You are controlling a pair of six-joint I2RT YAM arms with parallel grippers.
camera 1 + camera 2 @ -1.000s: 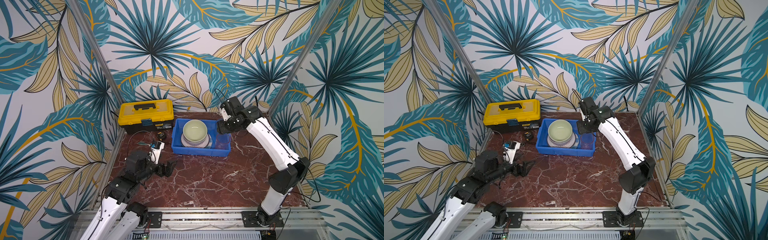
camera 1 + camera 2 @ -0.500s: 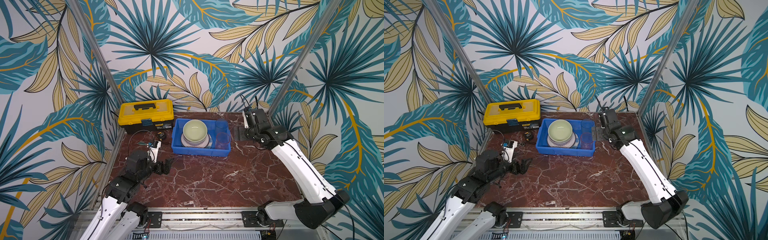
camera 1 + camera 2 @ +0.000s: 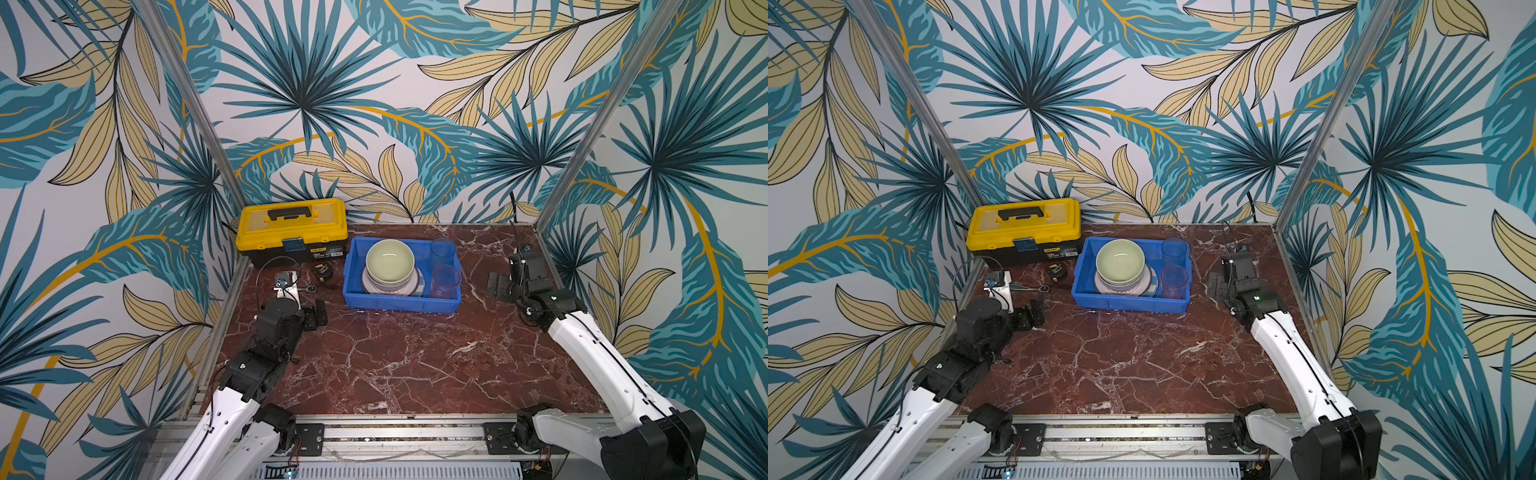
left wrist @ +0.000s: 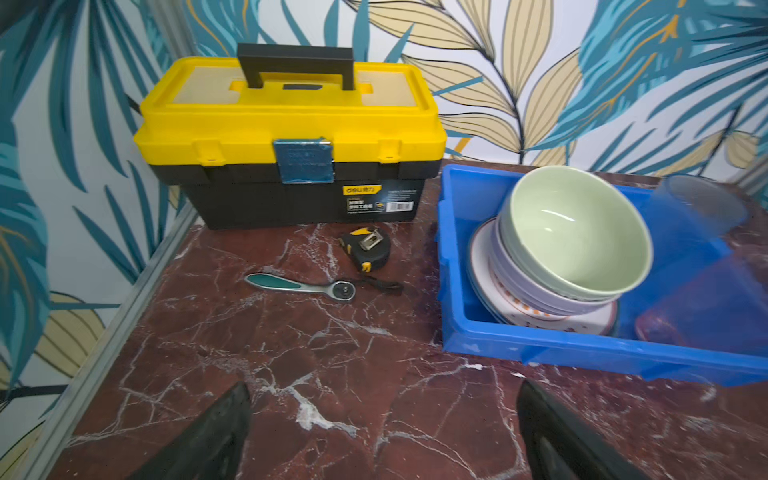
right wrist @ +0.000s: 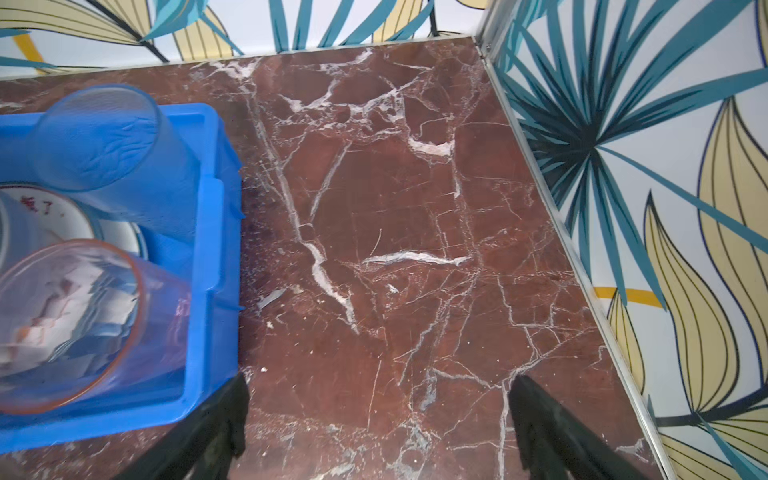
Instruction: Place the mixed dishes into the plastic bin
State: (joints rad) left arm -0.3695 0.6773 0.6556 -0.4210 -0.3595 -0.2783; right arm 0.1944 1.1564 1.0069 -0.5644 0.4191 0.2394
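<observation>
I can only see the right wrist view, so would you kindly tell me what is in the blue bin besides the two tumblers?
Observer: A pale green bowl sits nested in a lavender bowl, on top of the plates in the blue bin.
Operator: Thank you. Is any dish outside it?
Observer: None that I can see. Only a tape measure and a ratchet lie on the table, in front of a yellow toolbox.
Operator: And how is the other arm?
Observer: The left tool is open and empty, short of the ratchet.
</observation>
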